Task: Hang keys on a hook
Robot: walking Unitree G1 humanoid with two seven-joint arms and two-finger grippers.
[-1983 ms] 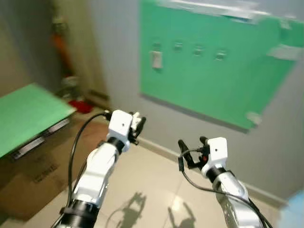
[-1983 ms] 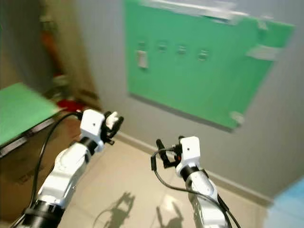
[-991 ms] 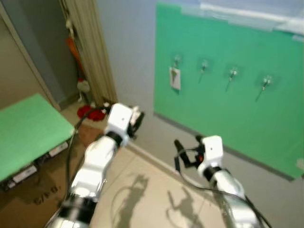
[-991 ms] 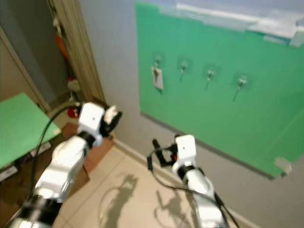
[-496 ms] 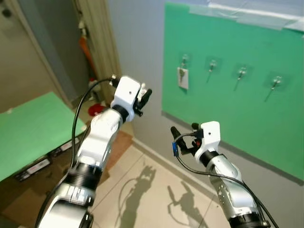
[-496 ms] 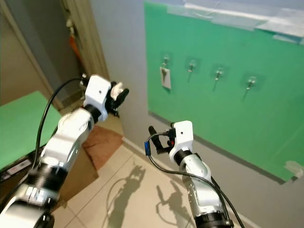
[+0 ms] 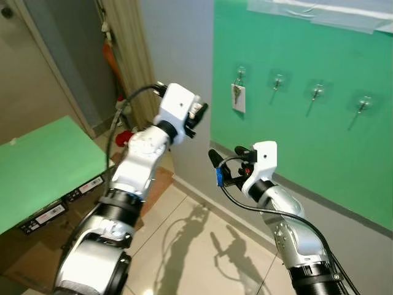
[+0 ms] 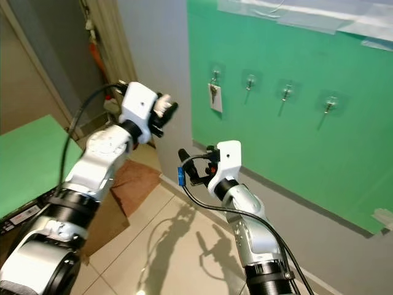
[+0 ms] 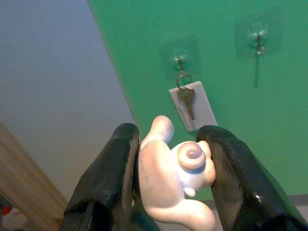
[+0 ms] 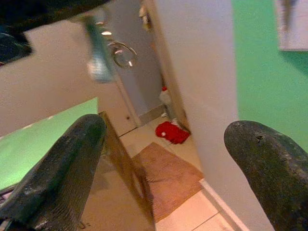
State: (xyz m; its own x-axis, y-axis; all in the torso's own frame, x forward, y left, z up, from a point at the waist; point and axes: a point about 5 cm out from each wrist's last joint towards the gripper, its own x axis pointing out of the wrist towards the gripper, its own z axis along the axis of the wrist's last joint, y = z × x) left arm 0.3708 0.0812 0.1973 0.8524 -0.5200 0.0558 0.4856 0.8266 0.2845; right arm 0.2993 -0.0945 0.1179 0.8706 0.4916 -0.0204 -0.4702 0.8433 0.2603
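Left gripper: raised toward the wall, fingers pinched on a pale rounded keychain charm. From the right wrist view a ring and key dangle below that arm.
Right gripper: lower, held out in front of the wall, fingers spread wide, nothing between them.
Keys: carried by the left gripper, up in the air, not yet on any hook.
Green board: on the grey wall, carrying a row of four hooks.
First hook: already taken; a key with a white tag hangs from it.
Free hook: next along the row, bare; two more beyond it.
Key relation: the hooks lie ahead of and above the left gripper, with the free ones off toward the robot's right. The left arm is clearly nearer the row.
Ring axis: hangs downward from the charm, so my guess is the ring must be lifted over an upturned hook tip.
Risk: ring swinging, missing the tip.
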